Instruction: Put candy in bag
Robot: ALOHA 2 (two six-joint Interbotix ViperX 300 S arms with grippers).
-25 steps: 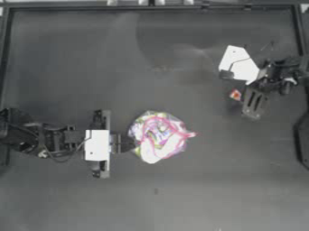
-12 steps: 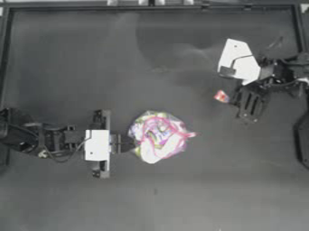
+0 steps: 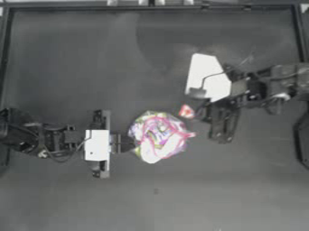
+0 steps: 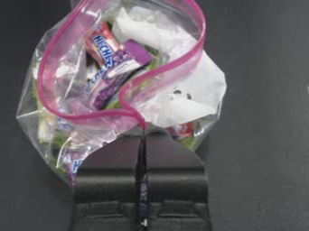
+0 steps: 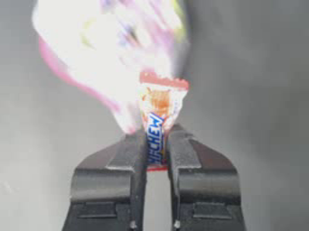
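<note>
The bag [image 3: 158, 136] is a clear pouch with a pink closure strip, lying at the table's centre with its mouth open and multicoloured sweets inside. My left gripper [image 3: 125, 143] is shut on the bag's left edge. In the left wrist view the left gripper [image 4: 143, 131] pinches the plastic just below the pink strip of the bag [image 4: 120, 76]. The candy [image 3: 187, 111], red-orange, hangs just off the bag's upper right. My right gripper [image 3: 197, 112] is shut on it. In the right wrist view the candy [image 5: 158, 122] stands upright in the right gripper [image 5: 157, 136], with the bag [image 5: 114, 49] blurred close behind.
A raised dark rim [image 3: 151, 6] runs round the table. The right arm's white wrist housing [image 3: 208, 83] sits above and right of the bag.
The right gripper has carried the candy leftward and toward the table's front, from the right side to just beside the bag's upper right edge. The left gripper and bag stayed put.
</note>
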